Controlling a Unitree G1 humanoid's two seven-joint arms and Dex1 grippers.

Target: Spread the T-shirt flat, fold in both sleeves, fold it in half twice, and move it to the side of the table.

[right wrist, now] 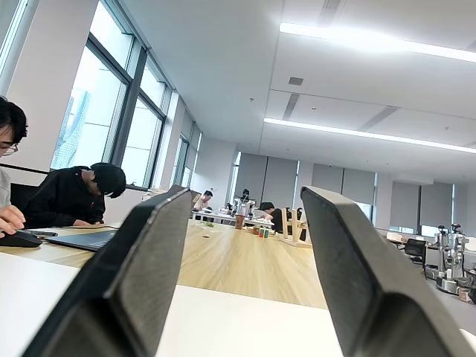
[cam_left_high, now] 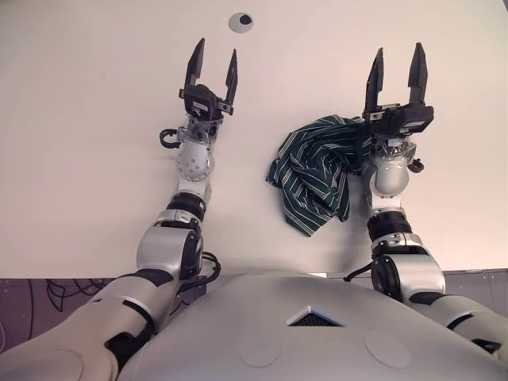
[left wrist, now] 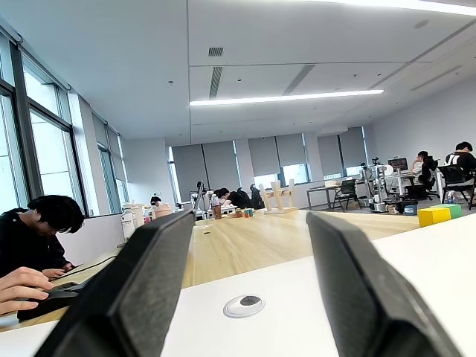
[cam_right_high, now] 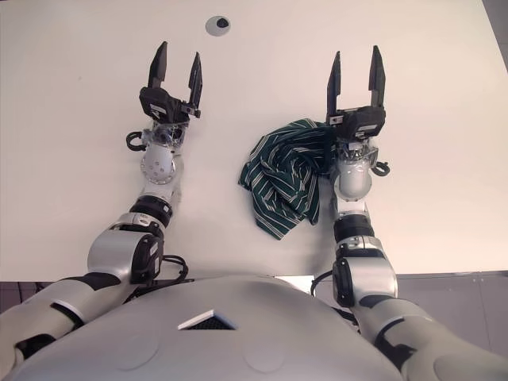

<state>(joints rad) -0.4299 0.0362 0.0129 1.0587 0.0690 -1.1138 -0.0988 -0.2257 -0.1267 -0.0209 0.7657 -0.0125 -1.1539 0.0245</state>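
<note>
- My left gripper (cam_left_high: 216,50) stands half open over the table (cam_left_high: 95,95), holding and touching nothing; its two black, wedge-shaped fingers (left wrist: 134,290) point away from me, matte and flat-faced.
- My right gripper (cam_left_high: 398,49) is spread just as wide and is also empty, with its fingers (right wrist: 126,282) pointing the same way.
- The T-shirt (cam_left_high: 317,171) lies crumpled just inside my right arm, bunched against that wrist and between the two arms.
- It is soft dark-green cloth with thin white stripes, heaped in loose folds rather than flat.
- Its long axis runs from beside the right wrist back toward the near table edge, slanting slightly left.
- The tabletop is smooth, matte and off-white, with a round grey cable port (cam_left_high: 240,22) beyond the left gripper.
</note>
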